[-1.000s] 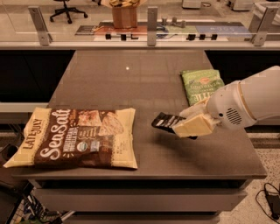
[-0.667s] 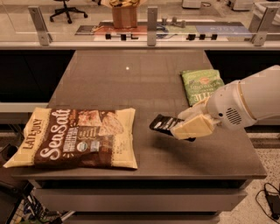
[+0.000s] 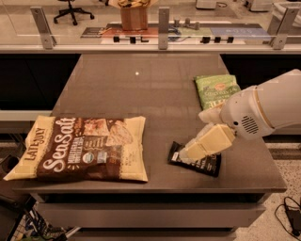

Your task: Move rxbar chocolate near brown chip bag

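on the near right part of the surface: 1 small flat rectangular bar in a black wrapper with pale lettering, the rxbar chocolate [image 3: 208, 165], lying flat, near the front edge.

surface: 1 dark grey-brown matt tabletop [image 3: 141, 94], rectangular, with a small bright glint toward its far middle; a lower ledge of the same tone shows under the front edge.

near left: 1 large flat brown chip bag [image 3: 84, 149], dark brown centre, cream-yellow edges, white "sea salt" and "late july" lettering, lying face up, its left corner reaching past the table's edge. the bar lies near its right side, apart from it, with a strip of tabletop between.

far right: 1 smaller green snack bag [image 3: 216, 89], flat, partly hidden by the arm.

robot: 1 cream-coloured gripper [image 3: 192, 152] on a white rounded arm [image 3: 273, 106] that comes in from the right; the gripper sits low over the bar and covers its middle. it is open and has let go of the bar.

room, beyond the table: 1 glass partition with grey metal posts [image 3: 163, 28]; 1 brown paper sack [image 3: 134, 15]; 1 black office chair [image 3: 70, 9]; pale floor. cables [image 3: 291, 217] lie on the floor at lower right.
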